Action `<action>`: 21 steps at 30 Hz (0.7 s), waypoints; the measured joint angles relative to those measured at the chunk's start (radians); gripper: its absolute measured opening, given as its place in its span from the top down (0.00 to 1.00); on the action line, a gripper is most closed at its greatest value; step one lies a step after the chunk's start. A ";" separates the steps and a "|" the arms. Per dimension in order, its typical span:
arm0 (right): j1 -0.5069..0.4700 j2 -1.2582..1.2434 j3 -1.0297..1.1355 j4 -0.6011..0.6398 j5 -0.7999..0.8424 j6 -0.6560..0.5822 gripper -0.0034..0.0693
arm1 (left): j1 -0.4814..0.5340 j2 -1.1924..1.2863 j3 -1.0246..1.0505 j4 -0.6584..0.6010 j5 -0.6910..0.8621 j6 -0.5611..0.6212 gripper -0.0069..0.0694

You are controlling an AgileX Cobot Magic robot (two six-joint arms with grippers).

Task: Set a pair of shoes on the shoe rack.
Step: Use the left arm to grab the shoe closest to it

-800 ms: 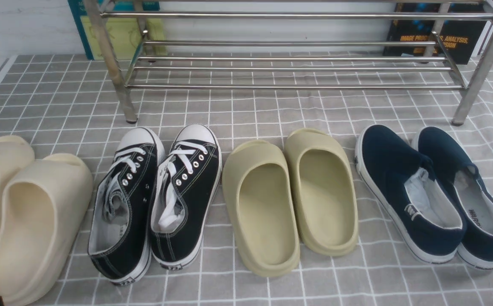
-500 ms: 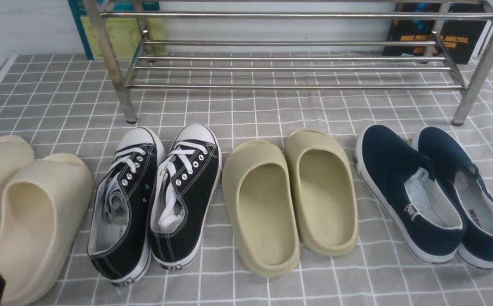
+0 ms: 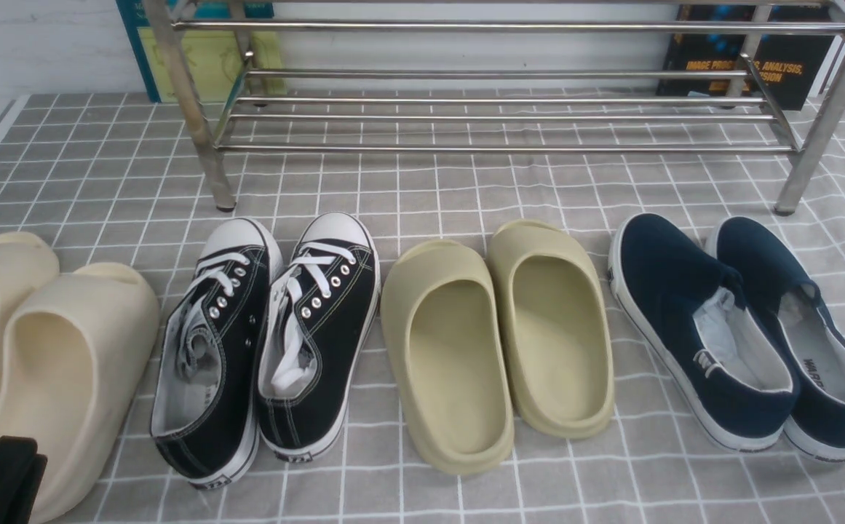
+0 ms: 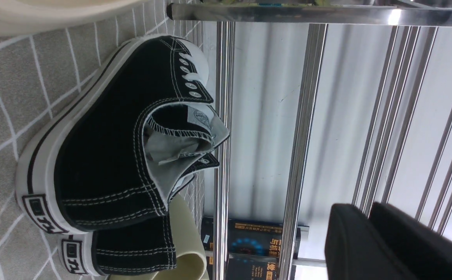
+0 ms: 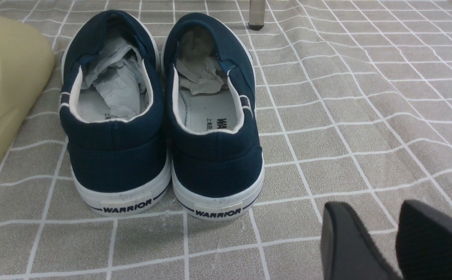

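The pair of shoes, two black lace-up sneakers (image 3: pixel 207 349) (image 3: pixel 320 320) with white toe caps, stands side by side on the checked cloth, toes toward the shoe rack (image 3: pixel 495 116). My left gripper (image 3: pixel 0 477) shows at the bottom-left corner, in front and left of the sneakers, over a beige slide. In the left wrist view its fingers (image 4: pixel 350 241) lie together with nothing between them, and the near sneaker's heel (image 4: pixel 105 155) and the rack's bars (image 4: pixel 303 116) show beyond. My right gripper (image 5: pixel 381 212) hovers over bare cloth, a gap between its fingers, holding nothing.
Beige slides (image 3: pixel 51 364) lie left of the sneakers, olive slides (image 3: pixel 495 335) right of them, then navy slip-ons (image 3: pixel 742 327) (image 5: pixel 116 116). Books (image 3: pixel 757 65) lean on the wall behind the rack. The rack's legs (image 3: pixel 211 167) stand just beyond the shoes.
My left gripper has risen further into the front view's bottom-left corner. The shoes and the rack have not moved.
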 joint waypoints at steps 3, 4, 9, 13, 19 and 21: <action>0.000 0.000 0.000 0.000 0.000 0.000 0.62 | 0.000 0.000 0.000 0.000 -0.002 0.031 0.79; 0.000 0.000 0.000 0.000 0.000 0.000 0.62 | 0.000 0.000 -0.011 0.002 0.006 0.076 0.79; 0.000 0.000 0.000 0.000 0.000 0.000 0.62 | 0.000 0.000 -0.223 0.107 0.126 0.388 0.79; 0.000 0.000 0.000 0.000 0.000 0.000 0.62 | 0.000 0.094 -0.417 0.261 0.377 0.541 0.80; 0.000 0.000 0.000 0.000 0.000 0.000 0.62 | 0.000 0.442 -0.716 0.542 0.833 0.622 0.93; 0.000 0.000 0.000 0.000 0.000 0.000 0.62 | 0.000 0.531 -0.795 0.584 0.933 0.676 0.93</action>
